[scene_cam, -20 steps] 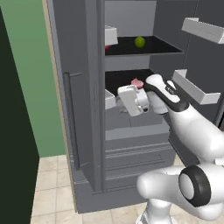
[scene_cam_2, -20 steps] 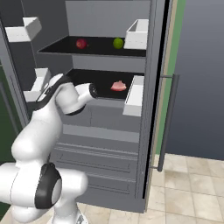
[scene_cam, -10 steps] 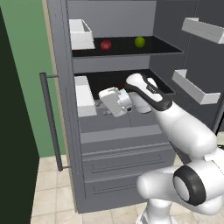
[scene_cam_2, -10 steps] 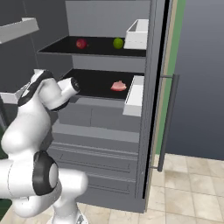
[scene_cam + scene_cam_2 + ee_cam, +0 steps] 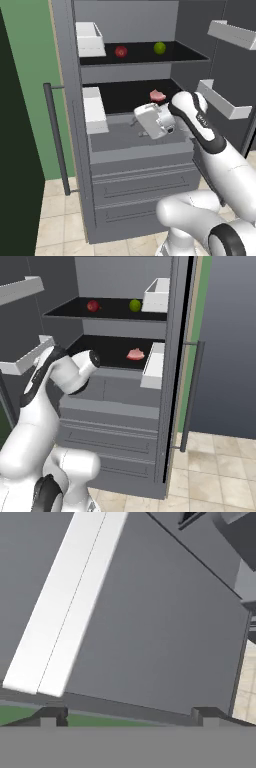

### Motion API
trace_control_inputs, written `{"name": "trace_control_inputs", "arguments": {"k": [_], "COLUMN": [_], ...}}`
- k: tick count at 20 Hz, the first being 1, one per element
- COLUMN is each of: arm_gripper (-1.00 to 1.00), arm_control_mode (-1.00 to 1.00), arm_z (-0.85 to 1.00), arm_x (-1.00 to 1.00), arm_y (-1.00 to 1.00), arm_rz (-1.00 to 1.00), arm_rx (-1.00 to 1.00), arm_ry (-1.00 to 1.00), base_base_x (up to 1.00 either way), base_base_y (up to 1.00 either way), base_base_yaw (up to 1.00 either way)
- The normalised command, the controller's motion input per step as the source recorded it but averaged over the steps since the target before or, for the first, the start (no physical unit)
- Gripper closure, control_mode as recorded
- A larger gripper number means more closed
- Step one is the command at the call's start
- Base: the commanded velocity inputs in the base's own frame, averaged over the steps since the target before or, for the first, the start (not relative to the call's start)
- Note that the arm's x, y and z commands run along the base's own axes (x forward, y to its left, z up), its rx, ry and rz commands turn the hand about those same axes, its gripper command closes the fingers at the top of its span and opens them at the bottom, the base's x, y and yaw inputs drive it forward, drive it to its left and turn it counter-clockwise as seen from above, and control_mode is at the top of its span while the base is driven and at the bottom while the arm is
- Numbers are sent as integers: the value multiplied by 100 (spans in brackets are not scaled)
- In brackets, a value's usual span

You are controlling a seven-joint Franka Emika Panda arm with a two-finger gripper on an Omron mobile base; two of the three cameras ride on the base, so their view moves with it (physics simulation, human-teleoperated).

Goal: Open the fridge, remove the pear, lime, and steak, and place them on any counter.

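Swinging wider now, the fridge (image 5: 75,125) door stands fully open; gripper (image 5: 141,121) fingers spread wide, empty, with pear (image 5: 121,51), lime (image 5: 159,48), steak (image 5: 157,95) exposed.

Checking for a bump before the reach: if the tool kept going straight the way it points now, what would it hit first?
Probably the inner face of the fridge's open left door, near its white door bin. The open tool faces that grey panel; how far off is unclear.
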Motion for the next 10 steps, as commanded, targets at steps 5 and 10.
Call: {"name": "trace_control_inputs", "arguments": {"k": [5,10], "arm_gripper": [-100,-100], "arm_control_mode": [-100,-100], "arm_z": [-20,-10], "arm_x": [22,-6], "arm_y": [-64,-64], "arm_rz": [-5,-14], "arm_rx": [-34,-52], "arm_ry": [-1,-9], "base_base_x": [0,0], "base_base_y": [0,0], "base_base_yaw": [0,0]}}
